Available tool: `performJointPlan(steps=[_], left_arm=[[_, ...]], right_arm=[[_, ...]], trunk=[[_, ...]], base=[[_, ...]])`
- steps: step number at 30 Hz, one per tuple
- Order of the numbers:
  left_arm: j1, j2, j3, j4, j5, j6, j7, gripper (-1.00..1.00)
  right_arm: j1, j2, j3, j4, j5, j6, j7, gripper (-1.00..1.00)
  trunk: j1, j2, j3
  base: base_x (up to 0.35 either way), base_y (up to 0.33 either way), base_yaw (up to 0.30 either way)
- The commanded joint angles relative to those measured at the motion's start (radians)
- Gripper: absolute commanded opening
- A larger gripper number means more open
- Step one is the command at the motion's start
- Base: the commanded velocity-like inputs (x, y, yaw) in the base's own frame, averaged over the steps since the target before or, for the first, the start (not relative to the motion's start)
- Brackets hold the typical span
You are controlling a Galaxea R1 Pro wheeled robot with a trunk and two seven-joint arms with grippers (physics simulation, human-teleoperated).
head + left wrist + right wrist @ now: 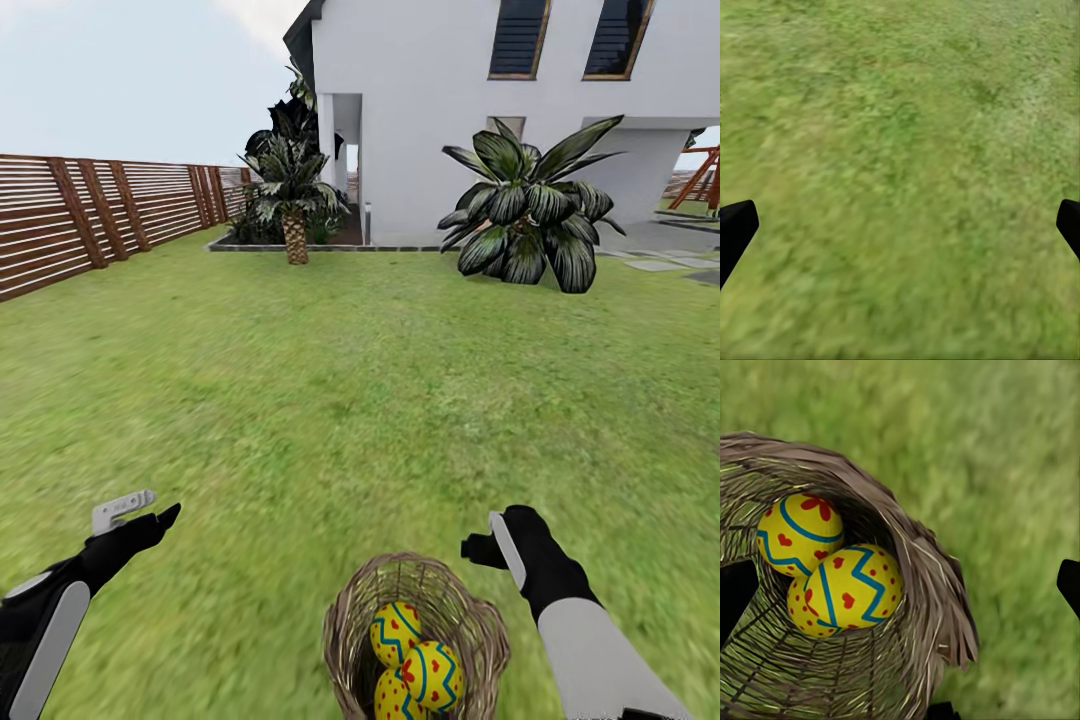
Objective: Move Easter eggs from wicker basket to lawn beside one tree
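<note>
Wicker basket [415, 640] on lawn [350, 400], rim up, all 3 Easter eggs [415, 665] nested inside; right gripper [497, 545] w/ fingers apart just beside rim, prob. staged for 1st pick; left gripper [140, 512] apart, empty, over grass.

lawn [900, 150] mottled green; left fingers [735, 229] black, spread wide apart

This is the back garden of a home. A wide lawn [380, 380] runs up to a white house [500, 110], a brown slatted fence [90, 215] closes one side, and palms [292, 190] grow by the wall.
</note>
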Motion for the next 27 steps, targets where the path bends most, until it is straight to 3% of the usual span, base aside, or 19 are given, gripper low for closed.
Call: performJointPlan(steps=[1,7,17,24,27], left_arm=[[0.000,0.000,0.001,0.000,0.007,0.005,0.001,1.00],[-0.001,0.000,0.000,0.000,0.007,0.003,0.001,1.00],[-0.001,0.000,0.000,0.004,0.006,0.003,0.001,1.00],[-0.001,0.000,0.000,0.005,0.005,0.002,0.001,1.00],[0.000,0.000,0.000,0.005,0.005,0.002,0.001,1.00]], right_arm=[[-0.008,-0.001,-0.004,0.015,0.001,0.003,-0.003,1.00],[-0.032,-0.008,-0.005,0.090,0.008,0.000,-0.003,1.00],[-0.038,-0.024,-0.008,0.131,0.009,-0.002,-0.022,1.00],[-0.039,-0.045,-0.012,0.170,0.008,-0.055,-0.049,1.00],[-0.039,-0.050,-0.012,0.180,0.007,-0.062,-0.057,1.00]], trunk=[[0.004,-0.008,-0.004],[0.027,-0.050,-0.023],[0.065,-0.120,-0.054],[0.092,-0.169,-0.076],[0.092,-0.169,-0.076]], base=[[0.000,0.000,0.000],[0.000,0.000,0.000],[0.000,0.000,0.000],[0.000,0.000,0.000],[0.000,0.000,0.000]])
